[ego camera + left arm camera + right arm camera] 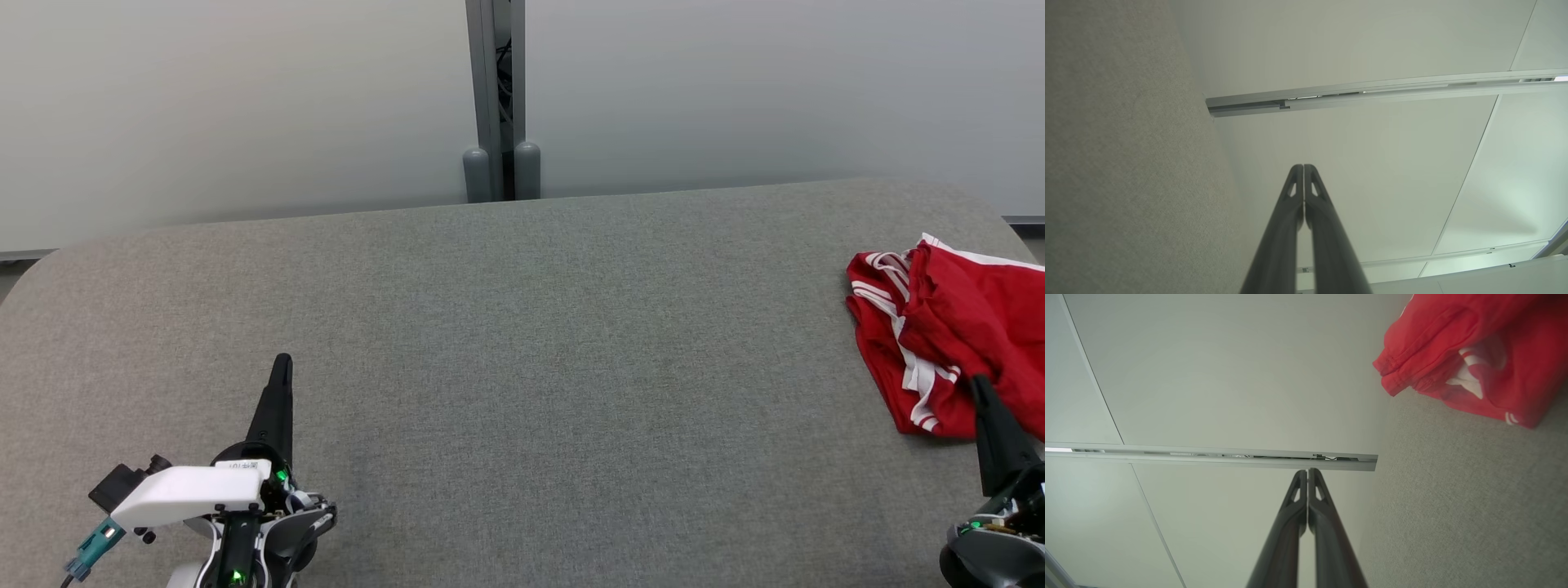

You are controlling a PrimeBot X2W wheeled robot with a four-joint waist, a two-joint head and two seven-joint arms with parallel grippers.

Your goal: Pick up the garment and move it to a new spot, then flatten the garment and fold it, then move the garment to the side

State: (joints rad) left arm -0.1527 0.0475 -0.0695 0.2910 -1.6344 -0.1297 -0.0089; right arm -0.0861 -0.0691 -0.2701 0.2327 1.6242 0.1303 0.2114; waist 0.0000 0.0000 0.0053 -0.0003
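Garment [939, 318] near right hand [976, 382]

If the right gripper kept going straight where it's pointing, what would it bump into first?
Probably the pale wall panel behind the table. The right gripper, shut, aims there, with the red garment off to one side; depth is hard to judge.

Left gripper [282, 363] and right gripper [976, 384] closed, fingers pointing forward.
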